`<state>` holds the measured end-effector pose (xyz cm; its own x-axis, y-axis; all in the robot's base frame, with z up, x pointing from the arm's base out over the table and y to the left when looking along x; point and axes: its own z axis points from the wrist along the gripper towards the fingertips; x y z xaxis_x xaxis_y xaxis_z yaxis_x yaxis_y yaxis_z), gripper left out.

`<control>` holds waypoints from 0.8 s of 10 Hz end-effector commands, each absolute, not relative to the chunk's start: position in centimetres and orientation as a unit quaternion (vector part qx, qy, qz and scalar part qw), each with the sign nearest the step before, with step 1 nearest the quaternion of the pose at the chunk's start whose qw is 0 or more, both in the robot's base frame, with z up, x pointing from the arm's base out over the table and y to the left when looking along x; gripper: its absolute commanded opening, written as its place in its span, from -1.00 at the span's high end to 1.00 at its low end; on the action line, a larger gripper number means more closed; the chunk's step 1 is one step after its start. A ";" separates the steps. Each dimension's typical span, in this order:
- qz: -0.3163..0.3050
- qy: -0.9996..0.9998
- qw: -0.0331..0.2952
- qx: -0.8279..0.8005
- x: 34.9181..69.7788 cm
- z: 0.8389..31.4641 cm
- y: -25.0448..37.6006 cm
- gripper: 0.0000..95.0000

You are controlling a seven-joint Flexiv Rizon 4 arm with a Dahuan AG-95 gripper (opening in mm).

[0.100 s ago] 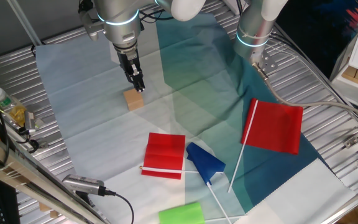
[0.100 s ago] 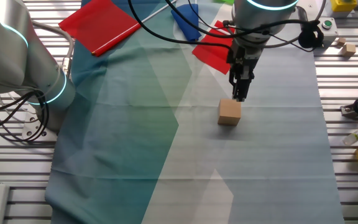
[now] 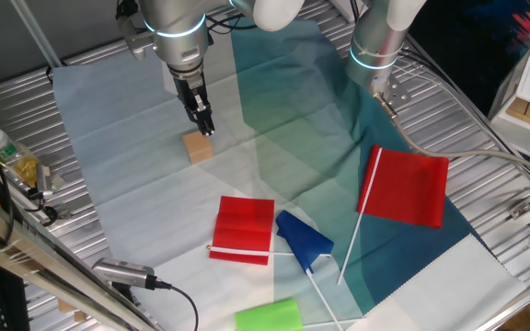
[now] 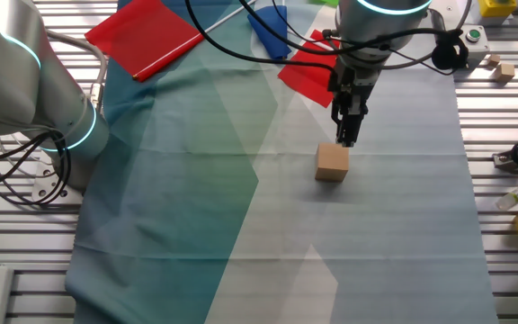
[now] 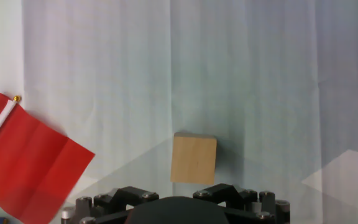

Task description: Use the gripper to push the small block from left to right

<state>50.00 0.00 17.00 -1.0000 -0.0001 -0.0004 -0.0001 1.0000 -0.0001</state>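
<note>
The small block (image 3: 198, 146) is a tan wooden cube on the pale cloth; it also shows in the other fixed view (image 4: 332, 163) and in the hand view (image 5: 193, 159). My gripper (image 3: 205, 130) hangs from the bulky silver arm with the cyan ring, with its narrow black fingers wide open and nothing between them. Its tip (image 4: 347, 139) stands high over the cloth. It does not touch the block. In the hand view both black gripper fingers show along the bottom edge, spread apart.
A small red flag (image 3: 244, 230), a blue flag (image 3: 304, 241) and a large red flag (image 3: 405, 187) lie on the cloth toward the front and right. A green piece (image 3: 269, 315) sits at the front edge. The slimmer silver arm (image 3: 378, 41) stands at the back right. Bottles (image 3: 12, 158) lie on the left.
</note>
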 end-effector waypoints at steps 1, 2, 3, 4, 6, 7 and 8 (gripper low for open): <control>0.011 0.982 0.006 -0.187 50.0 17.0 0.0 1.00; 0.008 0.982 0.005 -0.187 50.0 17.0 0.0 1.00; 0.007 0.983 0.005 -0.186 50.0 17.0 0.0 1.00; 0.007 0.983 0.005 -0.184 50.0 17.0 0.0 1.00; 0.006 0.983 0.004 -0.184 50.0 17.0 0.0 1.00; 0.005 0.983 0.004 -0.184 50.0 17.0 0.0 1.00; 0.005 0.983 0.004 -0.184 50.0 17.0 0.0 1.00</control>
